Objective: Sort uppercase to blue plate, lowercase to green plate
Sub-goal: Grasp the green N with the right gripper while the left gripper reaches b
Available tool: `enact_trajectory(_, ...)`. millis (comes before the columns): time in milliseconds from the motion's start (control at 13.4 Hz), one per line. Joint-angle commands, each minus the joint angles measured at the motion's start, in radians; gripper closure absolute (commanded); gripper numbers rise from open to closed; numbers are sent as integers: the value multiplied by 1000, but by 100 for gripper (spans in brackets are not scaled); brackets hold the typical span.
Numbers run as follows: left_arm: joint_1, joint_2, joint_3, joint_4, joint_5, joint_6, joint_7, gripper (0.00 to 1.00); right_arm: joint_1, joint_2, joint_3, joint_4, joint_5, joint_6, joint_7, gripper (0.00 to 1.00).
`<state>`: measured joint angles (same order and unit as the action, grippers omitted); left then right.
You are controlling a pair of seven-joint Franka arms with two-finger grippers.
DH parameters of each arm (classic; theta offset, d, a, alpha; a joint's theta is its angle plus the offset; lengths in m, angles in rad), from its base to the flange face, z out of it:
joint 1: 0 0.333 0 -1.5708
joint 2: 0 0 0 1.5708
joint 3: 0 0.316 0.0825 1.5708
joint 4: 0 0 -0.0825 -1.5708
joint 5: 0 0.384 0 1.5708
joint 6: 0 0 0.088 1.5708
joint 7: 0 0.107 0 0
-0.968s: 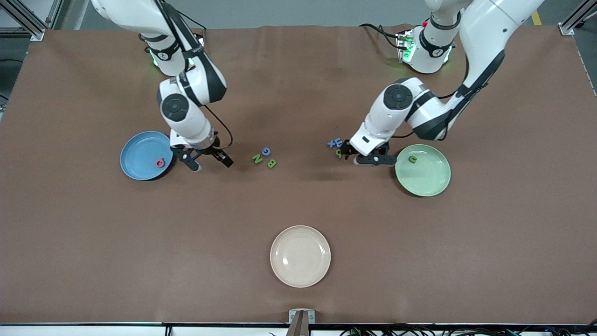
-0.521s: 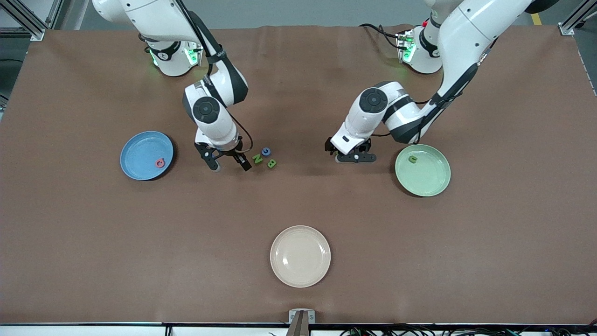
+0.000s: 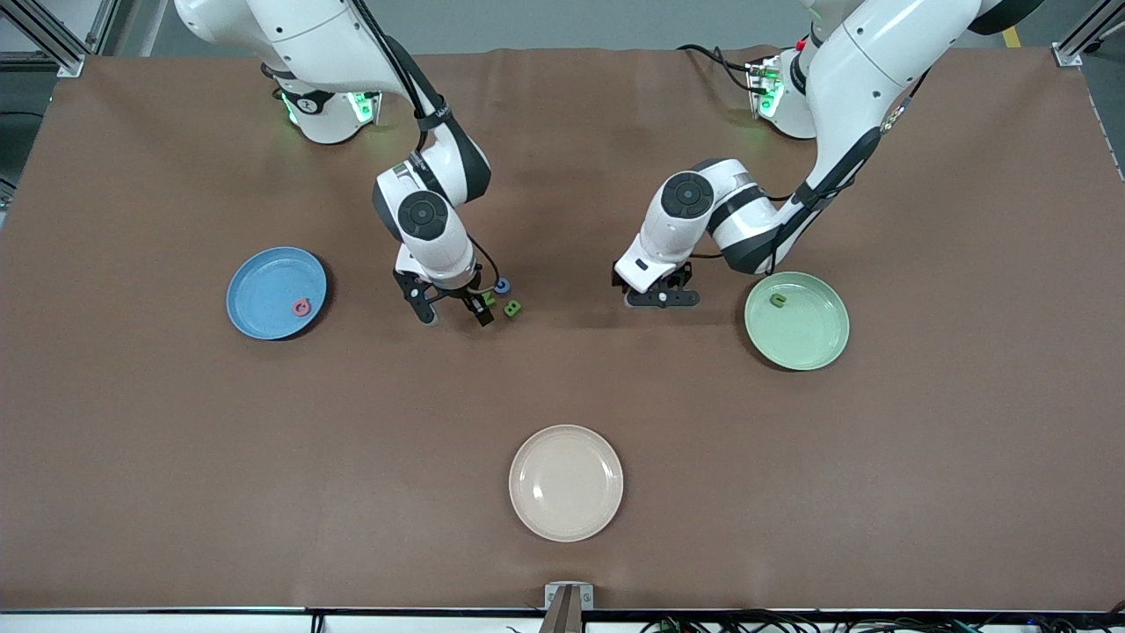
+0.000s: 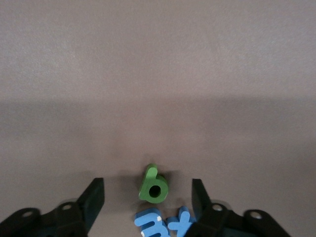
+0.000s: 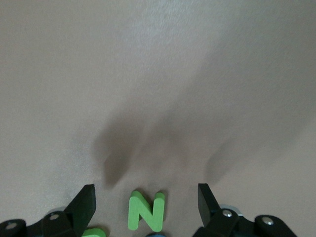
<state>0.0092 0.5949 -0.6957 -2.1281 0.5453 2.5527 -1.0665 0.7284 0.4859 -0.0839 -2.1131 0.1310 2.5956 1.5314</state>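
From my remote station: the blue plate [image 3: 276,292] holds the pink Q [image 3: 301,307]; my right gripper [image 3: 453,311], jaws spread, straddles the green N [image 5: 146,211] on the worktop [image 3: 562,387], beside the blue O [image 3: 502,285] and green B [image 3: 511,308]. My left gripper [image 3: 649,297], jaws spread, brackets the green b [image 4: 153,184]; the green plate [image 3: 813,343] carries a green n [image 3: 778,300].

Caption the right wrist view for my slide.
Right hand, fingers apart, low over the brown table with the green N between them.
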Motion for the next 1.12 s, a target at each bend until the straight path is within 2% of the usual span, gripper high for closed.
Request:
enact_trajectory(0,-35,17,24,17,15,-11,-15,25,23,30,-11,30,7,-8,27,10)
enact_trajectory(372,-52,29,39,19,15,-11,-15,37,31,31,-10,30,6,-17,27,22)
enact_trajectory(819,-52,31,41,20,15,-11,-15,69,49,31,-10,30,7,-19,53,27)
enact_trajectory(968,-51,31,41,20,15,-11,-15,78,51,31,-10,28,7,-19,53,34)
enact_trajectory(1042,-49,31,41,20,15,-11,-15,82,51,31,-10,28,7,-19,52,40)
